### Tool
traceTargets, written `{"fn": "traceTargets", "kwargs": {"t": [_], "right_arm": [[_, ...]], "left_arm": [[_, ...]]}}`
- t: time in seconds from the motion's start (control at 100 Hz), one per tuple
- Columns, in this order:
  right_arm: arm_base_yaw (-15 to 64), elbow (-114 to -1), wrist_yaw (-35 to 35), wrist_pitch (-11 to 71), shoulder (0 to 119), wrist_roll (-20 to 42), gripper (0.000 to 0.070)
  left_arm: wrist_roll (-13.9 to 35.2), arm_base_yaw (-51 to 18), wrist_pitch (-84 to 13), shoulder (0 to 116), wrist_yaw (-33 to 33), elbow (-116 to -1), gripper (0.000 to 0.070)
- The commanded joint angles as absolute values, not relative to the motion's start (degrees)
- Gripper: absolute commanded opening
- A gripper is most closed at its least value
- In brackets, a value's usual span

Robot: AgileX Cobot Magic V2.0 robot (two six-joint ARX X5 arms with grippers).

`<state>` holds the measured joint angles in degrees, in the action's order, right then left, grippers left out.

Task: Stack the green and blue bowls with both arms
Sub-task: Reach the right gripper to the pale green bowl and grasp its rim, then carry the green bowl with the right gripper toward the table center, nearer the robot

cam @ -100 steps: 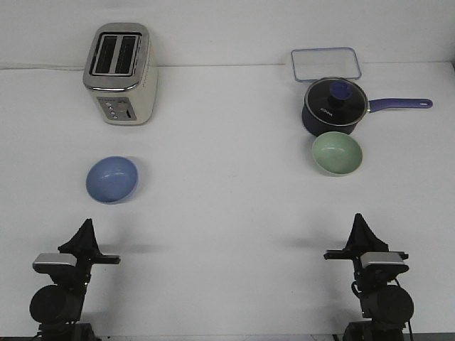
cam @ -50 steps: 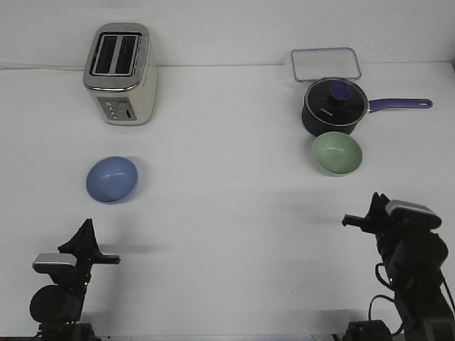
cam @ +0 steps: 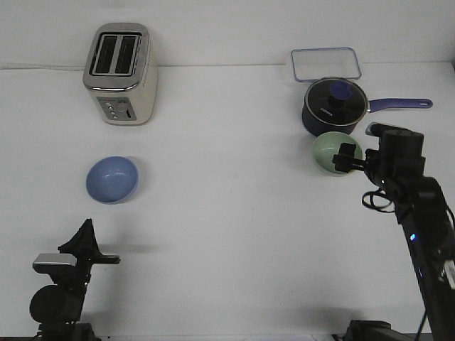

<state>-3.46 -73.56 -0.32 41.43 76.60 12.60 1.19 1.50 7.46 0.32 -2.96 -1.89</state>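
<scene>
The pale green bowl [cam: 325, 152] sits at the right of the table, just in front of the saucepan. The periwinkle blue bowl [cam: 111, 179] sits at the left, upright and empty. My right arm is raised and reaches forward; its gripper [cam: 346, 158] is over the green bowl's right side and hides that part of the rim. Its jaws are open; I cannot tell whether it touches the bowl. My left gripper [cam: 87, 227] rests low at the front left, well short of the blue bowl, its fingers together in a point.
A dark navy saucepan [cam: 334, 106] with a glass lid and a handle pointing right stands right behind the green bowl. A clear rectangular container [cam: 325, 64] lies behind it. A cream toaster [cam: 121, 73] stands at the back left.
My right arm has risen from its rest pose at the front right and moved forward to the green bowl. The left arm and both bowls have not moved.
</scene>
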Motion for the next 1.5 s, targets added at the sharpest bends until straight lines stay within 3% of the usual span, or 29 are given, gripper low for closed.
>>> {"fn": "traceTargets", "kwargs": {"t": [0.0, 0.27, 0.55, 0.68, 0.79, 0.9, 1.21, 1.49], "right_arm": [[-4.3, -76.4, -0.4, 42.4, 82.0, 10.3, 0.0559], [-7.7, -81.5, -0.2, 42.0, 96.7, 8.8, 0.0559], [-10.1, -81.5, -3.7, 39.5, 104.2, 7.8, 0.0532], [-10.2, -81.5, -4.8, 39.2, 105.2, 6.9, 0.0274], [-10.2, -81.5, -4.8, 39.2, 105.8, 6.6, 0.0178], [-10.2, -81.5, -4.8, 39.7, 106.2, 6.3, 0.0000], [-10.5, -82.3, -9.6, 40.9, 101.4, 5.9, 0.0000], [-9.9, -82.3, -19.0, 45.2, 87.0, 6.8, 0.0000]], "left_arm": [[1.6, 1.5, 8.2, 0.3, -2.9, -0.8, 0.0015], [1.6, 1.5, 8.2, 0.3, -2.9, -0.8, 0.0015], [1.6, 1.5, 8.2, 0.3, -2.9, -0.8, 0.0015], [1.6, 1.5, 8.2, 0.3, -2.9, -0.8, 0.0015], [1.6, 1.5, 8.2, 0.3, -2.9, -0.8, 0.0015], [1.6, 1.5, 8.2, 0.3, -2.9, -0.8, 0.0015], [1.6, 1.5, 8.2, 0.3, -2.9, -0.8, 0.0015], [1.6, 1.5, 8.2, 0.3, -2.9, -0.8, 0.0015]]}}
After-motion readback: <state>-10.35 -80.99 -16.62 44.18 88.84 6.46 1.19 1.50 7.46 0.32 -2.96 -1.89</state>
